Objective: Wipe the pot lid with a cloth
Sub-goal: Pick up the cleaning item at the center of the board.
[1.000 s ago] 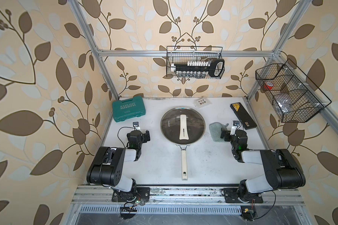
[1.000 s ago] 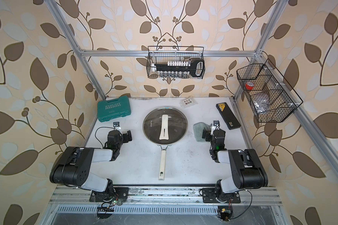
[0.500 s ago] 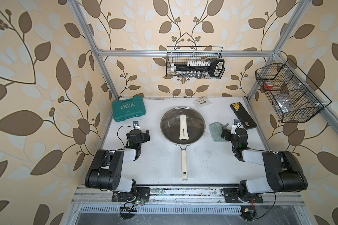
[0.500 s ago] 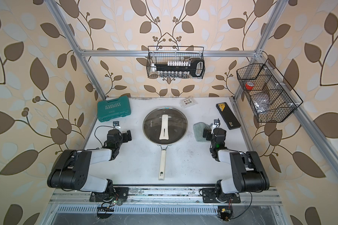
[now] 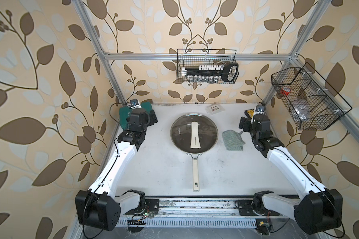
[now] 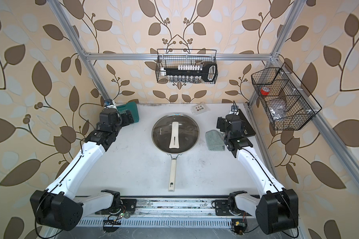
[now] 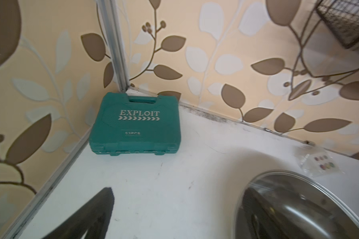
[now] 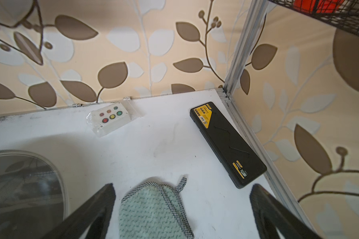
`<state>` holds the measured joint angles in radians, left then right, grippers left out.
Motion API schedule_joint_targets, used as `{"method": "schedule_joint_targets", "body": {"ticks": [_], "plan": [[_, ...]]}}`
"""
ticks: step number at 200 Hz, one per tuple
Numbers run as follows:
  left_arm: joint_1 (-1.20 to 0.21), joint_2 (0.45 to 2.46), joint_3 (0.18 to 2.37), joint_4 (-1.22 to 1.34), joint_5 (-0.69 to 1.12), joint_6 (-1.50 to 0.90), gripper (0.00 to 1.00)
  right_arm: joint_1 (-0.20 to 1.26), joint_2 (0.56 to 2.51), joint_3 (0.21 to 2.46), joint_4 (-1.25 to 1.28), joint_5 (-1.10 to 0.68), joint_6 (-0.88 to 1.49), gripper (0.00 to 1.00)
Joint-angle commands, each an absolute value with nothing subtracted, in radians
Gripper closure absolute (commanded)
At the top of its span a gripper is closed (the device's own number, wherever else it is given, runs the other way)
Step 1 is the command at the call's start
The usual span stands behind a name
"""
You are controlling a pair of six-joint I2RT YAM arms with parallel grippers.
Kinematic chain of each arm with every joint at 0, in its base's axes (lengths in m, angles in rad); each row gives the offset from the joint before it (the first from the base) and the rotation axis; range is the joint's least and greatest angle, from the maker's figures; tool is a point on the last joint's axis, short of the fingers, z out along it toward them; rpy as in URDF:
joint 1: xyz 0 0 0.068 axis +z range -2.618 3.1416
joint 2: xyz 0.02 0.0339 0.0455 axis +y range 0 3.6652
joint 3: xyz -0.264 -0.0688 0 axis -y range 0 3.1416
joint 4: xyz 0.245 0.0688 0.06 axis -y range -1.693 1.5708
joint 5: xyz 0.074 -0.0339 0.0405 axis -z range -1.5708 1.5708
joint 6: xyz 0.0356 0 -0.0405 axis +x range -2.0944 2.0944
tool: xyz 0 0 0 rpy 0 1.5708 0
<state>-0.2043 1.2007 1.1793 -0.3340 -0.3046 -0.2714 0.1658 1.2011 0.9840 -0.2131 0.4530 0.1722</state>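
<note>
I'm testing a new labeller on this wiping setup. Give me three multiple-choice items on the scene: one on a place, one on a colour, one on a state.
1. Where does the cloth lie?
A. on the table, beside the pot lid
B. on top of the lid
C. in a gripper

2. What colour is the case printed EXPLOIT?
A. red
B. teal green
C. yellow

3. How is the right gripper?
A. shut on the cloth
B. shut on the lid's handle
C. open, holding nothing

Key:
1 A: both top views show it flat on the white surface, just clear of the lid's rim.
2 B: the left wrist view shows the colour plainly.
3 C: in the right wrist view its jaws stand wide apart, with the cloth lying loose below.
</note>
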Motion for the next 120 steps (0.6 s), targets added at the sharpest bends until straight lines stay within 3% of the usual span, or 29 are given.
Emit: {"method": "schedule_joint_targets", "body": {"ticks": [1, 34, 69, 120], "plan": [[-0.305, 1.247, 1.333, -0.630, -0.291, -0.334, 0.01, 0.185, 1.280, 1.093, -0.593, 0.466, 0.254, 0.01], [-0.407, 1.356, 1.459, -0.683, -0.177, -0.377, 0.01, 0.187, 1.413, 1.197, -0.820, 0.372, 0.342, 0.01], [-0.500, 1.434, 1.486, -0.665, -0.156, -0.410, 0.01, 0.187, 1.478, 1.190, -0.828, 0.264, 0.332, 0.02], [-0.590, 1.668, 1.692, -0.777, -0.080, -0.410, 0.05, 0.184, 1.621, 1.198, -0.834, 0.209, 0.294, 0.04]]}}
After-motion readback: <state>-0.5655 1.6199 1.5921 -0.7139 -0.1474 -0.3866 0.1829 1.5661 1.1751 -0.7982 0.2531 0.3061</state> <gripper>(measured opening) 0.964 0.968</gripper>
